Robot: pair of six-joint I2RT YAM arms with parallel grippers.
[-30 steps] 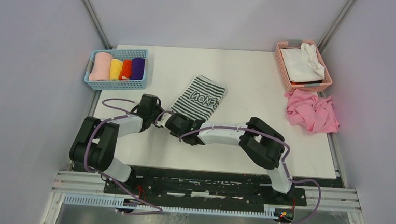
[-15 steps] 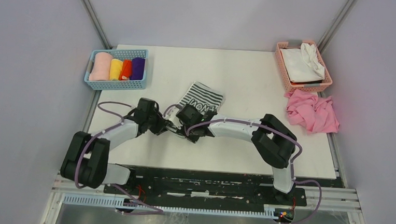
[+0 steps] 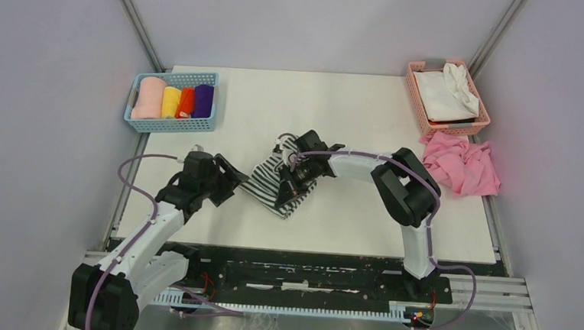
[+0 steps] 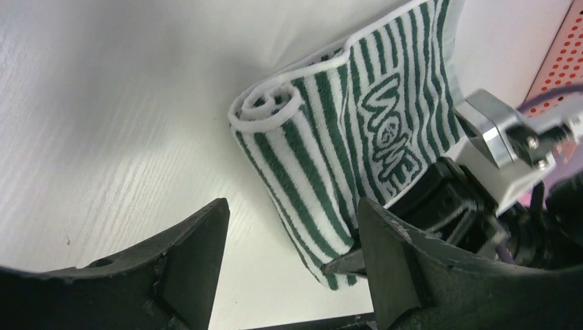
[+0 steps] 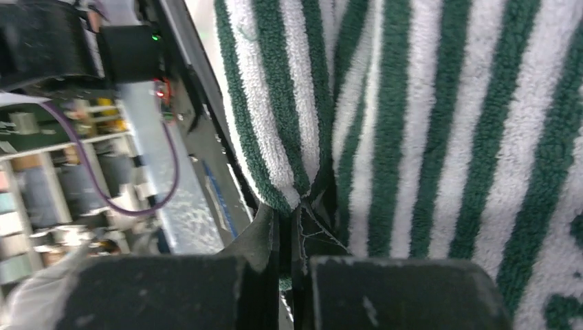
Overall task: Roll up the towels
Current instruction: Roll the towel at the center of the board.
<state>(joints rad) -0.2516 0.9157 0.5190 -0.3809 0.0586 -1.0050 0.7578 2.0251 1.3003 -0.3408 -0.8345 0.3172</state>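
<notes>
The dark-green-and-white striped towel (image 3: 272, 185) lies partly rolled near the table's middle. In the left wrist view the towel (image 4: 323, 144) shows a coiled end (image 4: 265, 110) and part of its lettering. My right gripper (image 3: 294, 179) is shut on the towel's edge. The right wrist view shows the gripper (image 5: 295, 240) pinching a fold of the striped cloth (image 5: 426, 137). My left gripper (image 3: 230, 180) stands open just left of the towel, with part of the towel showing between its fingers (image 4: 196, 261). A purple rolled towel (image 3: 203, 101) sits in the blue basket.
The blue basket (image 3: 170, 124) at the back left holds pink, yellow, orange and purple rolls. A pink basket (image 3: 446, 129) at the back right holds a white cloth (image 3: 440, 94). A crumpled pink cloth (image 3: 461, 166) lies in front of it.
My left gripper opened and drew back left, off the towel. My right gripper shut on the towel's edge and swung farther over it. The towel shifted toward the near side.
</notes>
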